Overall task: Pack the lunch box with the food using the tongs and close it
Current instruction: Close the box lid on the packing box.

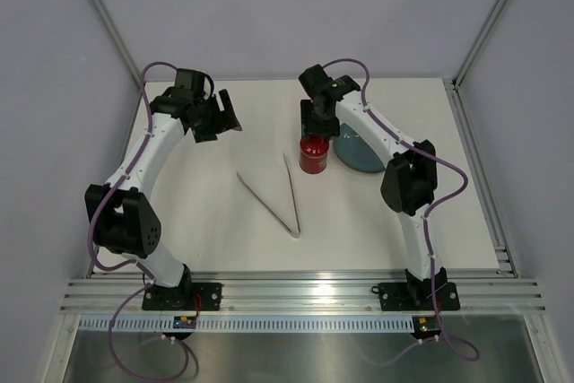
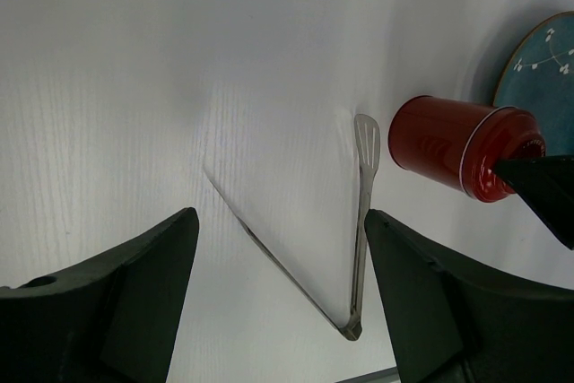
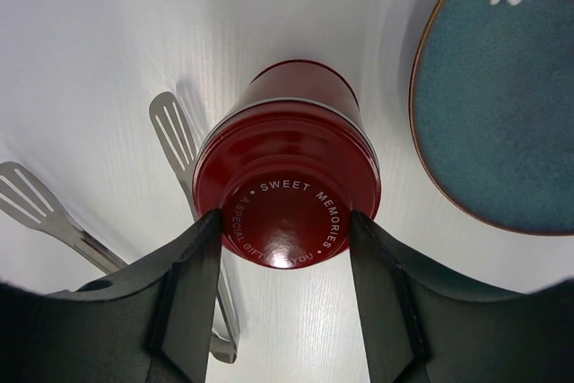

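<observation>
Right claw (image 3: 285, 226) is down on the lunch box (image 3: 300, 87), 1 finger on each side of the round red lid (image 3: 287, 168), both touching its rim. That's a grip on the lid, and the lid sits on the can.

The lunch box stands upright on the counter (image 1: 215, 221). Just beside it, on the right arm's side, is the blue-grey plate (image 3: 502, 114), and what shows of it is bare. No food is in view anywhere, so whether it's inside the can I cannot tell.

On the other side of the lunch box lie the tongs (image 2: 367, 143), flat, 2 arms spread in a V, 1 slotted tip just beside the can. Nobody holds them. Left claw (image 2: 280, 221) hangs beyond the tongs, well apart from the lunch box, fingers wide and nothing between them.

My read: this is the lid step. Tongs parked and no food showing suggest closing rather than opening, but that's a judgement.

If closing, the next move calls for an even press straight down, then a clean release that doesn't tip the can. If opening, it calls for a straight pull up. The can may want to rise with the lid, so the left claw might need to steady it.
</observation>
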Robot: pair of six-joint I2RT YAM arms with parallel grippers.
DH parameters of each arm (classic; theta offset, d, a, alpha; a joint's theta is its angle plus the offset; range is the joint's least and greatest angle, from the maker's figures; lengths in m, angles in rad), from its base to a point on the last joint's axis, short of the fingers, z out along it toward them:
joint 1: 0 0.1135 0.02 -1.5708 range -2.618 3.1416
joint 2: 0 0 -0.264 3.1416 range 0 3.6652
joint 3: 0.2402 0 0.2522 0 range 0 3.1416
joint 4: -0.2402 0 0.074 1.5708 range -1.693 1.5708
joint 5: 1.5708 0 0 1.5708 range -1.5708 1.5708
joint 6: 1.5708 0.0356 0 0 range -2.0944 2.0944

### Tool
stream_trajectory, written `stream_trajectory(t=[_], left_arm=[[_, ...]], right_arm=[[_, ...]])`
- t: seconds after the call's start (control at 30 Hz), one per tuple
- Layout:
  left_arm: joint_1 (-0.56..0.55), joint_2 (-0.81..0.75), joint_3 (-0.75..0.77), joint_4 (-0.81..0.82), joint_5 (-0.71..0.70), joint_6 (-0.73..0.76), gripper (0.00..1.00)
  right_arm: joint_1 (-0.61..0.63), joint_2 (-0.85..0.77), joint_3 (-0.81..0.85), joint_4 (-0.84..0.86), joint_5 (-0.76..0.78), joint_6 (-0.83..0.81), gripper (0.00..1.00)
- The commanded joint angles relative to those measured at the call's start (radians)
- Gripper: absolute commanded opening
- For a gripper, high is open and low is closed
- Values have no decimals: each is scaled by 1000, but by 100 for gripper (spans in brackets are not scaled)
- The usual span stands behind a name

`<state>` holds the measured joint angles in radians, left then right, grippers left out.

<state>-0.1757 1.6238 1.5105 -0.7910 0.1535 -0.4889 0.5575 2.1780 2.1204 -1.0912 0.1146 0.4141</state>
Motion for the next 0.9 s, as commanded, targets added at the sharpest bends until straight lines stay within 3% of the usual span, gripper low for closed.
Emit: stream_trajectory(t=[0.0,0.5,0.87], left_arm=[[1,-35,-3,33,-2,13,79],[1,-33,-3,38,11,10,79],[1,-35,-1,33,3,15,79]], right_arm=[[13,-20,75,-21,26,-9,12],[15,75,226,-151,54,-35,12],[15,147,242,-159,37,-40,13]])
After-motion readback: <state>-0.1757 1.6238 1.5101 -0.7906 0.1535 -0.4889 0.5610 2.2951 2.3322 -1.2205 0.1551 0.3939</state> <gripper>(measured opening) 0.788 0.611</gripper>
